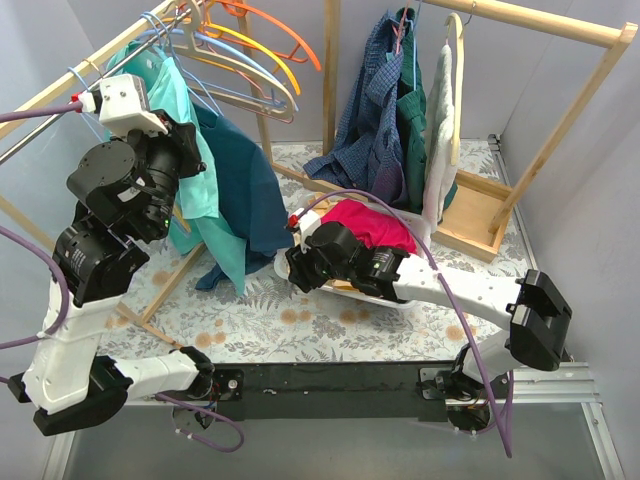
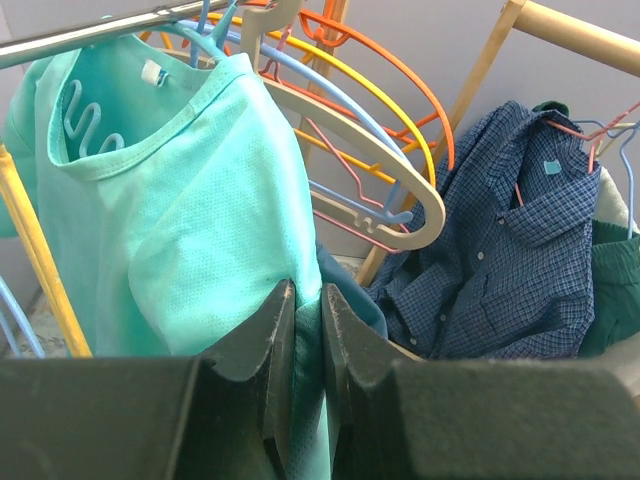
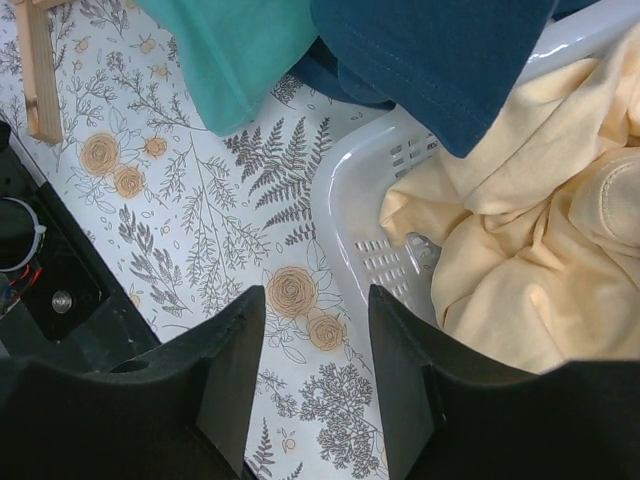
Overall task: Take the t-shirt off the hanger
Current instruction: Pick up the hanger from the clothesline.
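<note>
A mint-green t-shirt (image 2: 180,220) hangs on a light blue hanger (image 2: 85,120) from the metal rail at the upper left; in the top view the t-shirt (image 1: 185,110) is beside my raised left arm. My left gripper (image 2: 308,295) is shut on a fold of the t-shirt's side edge, with green cloth pinched between the fingers. My right gripper (image 3: 315,300) is open and holds nothing, low over the floral table beside the white basket (image 3: 350,200). The t-shirt's hem (image 3: 240,50) hangs just beyond it.
A dark blue shirt (image 1: 250,190) hangs next to the t-shirt. Several bare hangers (image 1: 260,50) crowd the rail. The basket holds yellow cloth (image 3: 520,230) and red cloth (image 1: 365,222). A second wooden rack at the right carries a plaid shirt (image 1: 370,100).
</note>
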`<action>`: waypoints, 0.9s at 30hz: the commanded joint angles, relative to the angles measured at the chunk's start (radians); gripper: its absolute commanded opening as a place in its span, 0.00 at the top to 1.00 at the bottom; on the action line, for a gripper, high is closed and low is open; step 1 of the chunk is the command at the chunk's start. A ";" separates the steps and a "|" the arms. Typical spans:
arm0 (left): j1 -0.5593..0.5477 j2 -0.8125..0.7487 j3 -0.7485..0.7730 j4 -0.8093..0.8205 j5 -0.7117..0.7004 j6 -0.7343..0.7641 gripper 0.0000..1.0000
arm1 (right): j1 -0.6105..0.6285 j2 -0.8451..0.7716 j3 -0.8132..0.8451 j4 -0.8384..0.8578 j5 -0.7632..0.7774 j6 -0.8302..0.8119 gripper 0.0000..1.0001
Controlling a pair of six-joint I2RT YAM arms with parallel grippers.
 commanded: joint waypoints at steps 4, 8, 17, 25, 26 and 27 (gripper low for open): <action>-0.001 -0.030 0.040 0.072 0.060 0.086 1.00 | 0.012 0.015 0.062 0.002 -0.003 0.014 0.47; 0.000 -0.035 0.052 0.107 0.096 0.115 1.00 | 0.012 0.015 0.059 0.004 -0.003 0.017 0.47; -0.001 -0.055 -0.141 0.319 0.029 0.100 1.00 | 0.013 0.027 0.077 -0.042 0.000 0.010 0.48; -0.001 -0.067 -0.418 0.653 -0.178 0.003 1.00 | 0.013 0.070 0.117 -0.137 0.002 0.026 0.48; -0.001 -0.066 -0.432 0.679 -0.208 0.006 1.00 | 0.013 0.073 0.119 -0.142 0.002 0.031 0.48; -0.001 -0.063 -0.443 0.702 -0.225 0.004 1.00 | 0.013 0.079 0.122 -0.146 0.002 0.036 0.48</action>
